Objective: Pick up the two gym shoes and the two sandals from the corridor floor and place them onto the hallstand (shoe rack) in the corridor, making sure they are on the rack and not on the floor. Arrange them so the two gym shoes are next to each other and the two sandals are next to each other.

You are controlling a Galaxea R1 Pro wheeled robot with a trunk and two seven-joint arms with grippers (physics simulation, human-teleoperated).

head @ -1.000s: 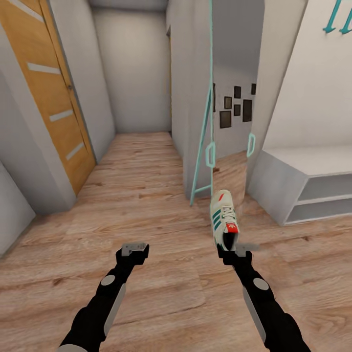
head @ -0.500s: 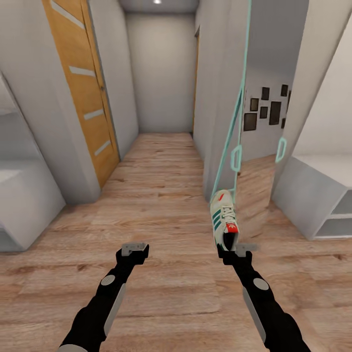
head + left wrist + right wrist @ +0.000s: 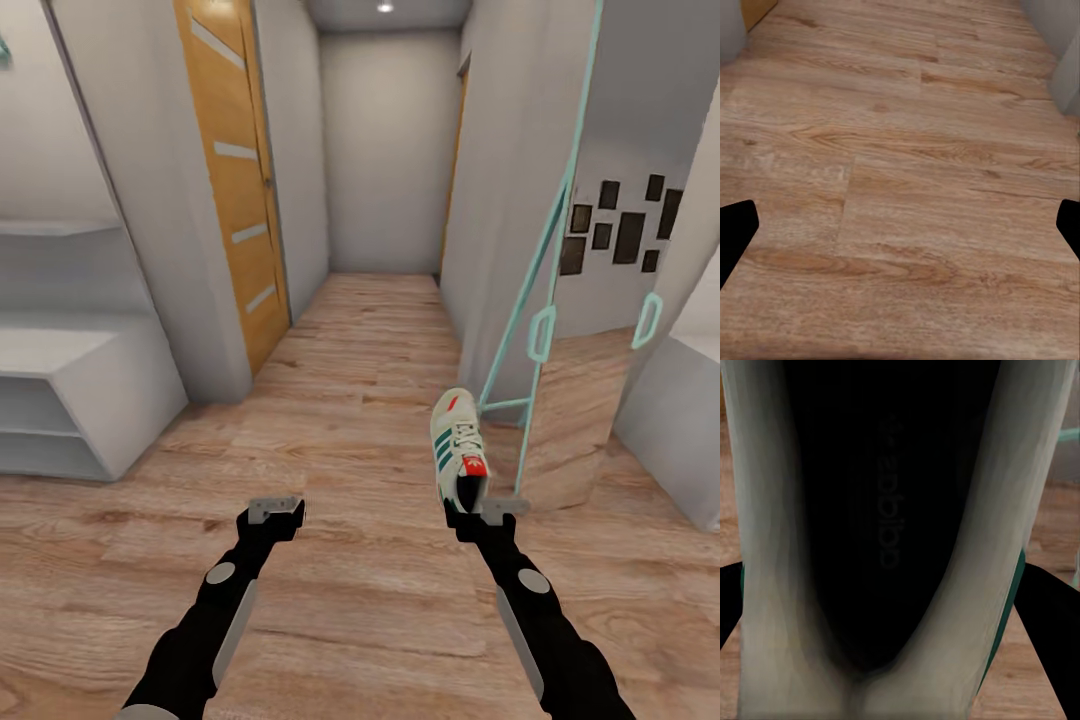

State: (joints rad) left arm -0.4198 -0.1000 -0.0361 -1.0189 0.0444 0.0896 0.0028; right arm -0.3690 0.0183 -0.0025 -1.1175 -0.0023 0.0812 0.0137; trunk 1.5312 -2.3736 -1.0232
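One gym shoe (image 3: 456, 447), cream-white with green stripes and a red-orange tongue tag, hangs above the corridor floor (image 3: 350, 400) with its toe pointing away from me. My right gripper (image 3: 487, 508) is shut on its heel. In the right wrist view the shoe's dark insole (image 3: 892, 510) sits between the black fingers (image 3: 1050, 607). My left gripper (image 3: 276, 510) is open with nothing in it, its fingertips (image 3: 735, 232) spread wide over bare planks. The hallstand's grey-white end wall (image 3: 670, 430) shows at the far right edge. The second gym shoe and both sandals are out of view.
A tall floor mirror with teal trim (image 3: 580, 300) stands right of the held shoe. An orange wooden door (image 3: 240, 190) is on the left wall. A white-grey shelf unit (image 3: 90, 390) stands at the left. The corridor runs straight ahead to a grey wall (image 3: 385, 160).
The whole view has swung left: mirror and hallstand slid toward the right edge, and the left shelf unit came into view. Both arms and the held shoe keep their pose.
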